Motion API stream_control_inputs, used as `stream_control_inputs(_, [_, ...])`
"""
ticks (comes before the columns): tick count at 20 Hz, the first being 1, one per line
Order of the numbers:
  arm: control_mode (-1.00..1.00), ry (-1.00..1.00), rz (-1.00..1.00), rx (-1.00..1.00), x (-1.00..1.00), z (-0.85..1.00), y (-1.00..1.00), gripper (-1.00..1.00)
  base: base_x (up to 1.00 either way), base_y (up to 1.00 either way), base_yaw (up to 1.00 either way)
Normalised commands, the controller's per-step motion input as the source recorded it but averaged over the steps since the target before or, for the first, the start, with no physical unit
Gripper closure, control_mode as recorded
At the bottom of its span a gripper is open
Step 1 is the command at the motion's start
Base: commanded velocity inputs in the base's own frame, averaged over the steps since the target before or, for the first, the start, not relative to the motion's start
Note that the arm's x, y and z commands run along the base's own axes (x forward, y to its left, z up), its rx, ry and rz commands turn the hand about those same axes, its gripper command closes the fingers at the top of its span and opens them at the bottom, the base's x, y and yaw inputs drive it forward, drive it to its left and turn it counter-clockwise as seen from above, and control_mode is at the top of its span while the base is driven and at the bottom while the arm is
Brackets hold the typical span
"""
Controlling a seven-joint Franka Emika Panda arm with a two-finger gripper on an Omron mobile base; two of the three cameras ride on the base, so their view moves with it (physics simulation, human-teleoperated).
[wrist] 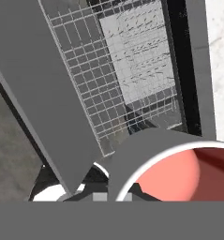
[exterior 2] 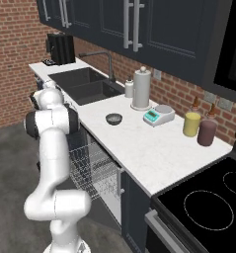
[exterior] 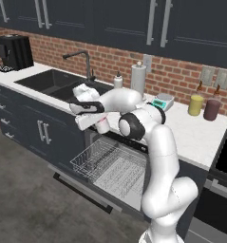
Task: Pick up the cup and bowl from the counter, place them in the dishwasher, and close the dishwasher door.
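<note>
My gripper (exterior: 99,124) is shut on the cup (exterior: 103,126), a small white cup with a salmon-red inside, and holds it just above the front edge of the counter (exterior: 195,135). In the hand view the cup (wrist: 179,176) looms at the lower right, over the silver wire rack (wrist: 127,70). Below it the dishwasher (exterior: 116,166) is open, its rack (exterior: 105,163) pulled out over the lowered dishwasher door (exterior: 84,190). The bowl (exterior 2: 114,118), dark grey and shallow, sits on the counter (exterior 2: 149,148) in front of the paper towel roll.
A sink (exterior: 53,80) with a faucet (exterior: 81,59) lies left of the dishwasher. On the counter stand a paper towel roll (exterior: 138,78), a small scale (exterior: 163,101), a yellow canister (exterior: 196,105) and a maroon canister (exterior: 212,109). A black stove (exterior 2: 208,202) adjoins on the right.
</note>
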Motion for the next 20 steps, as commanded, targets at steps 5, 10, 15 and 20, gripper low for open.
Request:
stream_control_inputs(5, [-1.0,-0.03,-0.28,-0.01,-0.95,-0.22,0.21,1.0,0.0,0.0,0.0])
stream_control_inputs(10, [-1.0,-0.02,-0.31,0.0,-0.39,-0.61,0.03,1.0,0.0,0.0,0.0])
stream_control_inputs(15, [-1.0,-0.13,-0.23,0.0,0.01,-0.42,0.0,1.0,0.0,0.0,0.0])
stream_control_inputs(20, [-1.0,-0.16,-0.18,-0.02,0.06,-0.33,0.0,1.0,0.0,0.0,0.0])
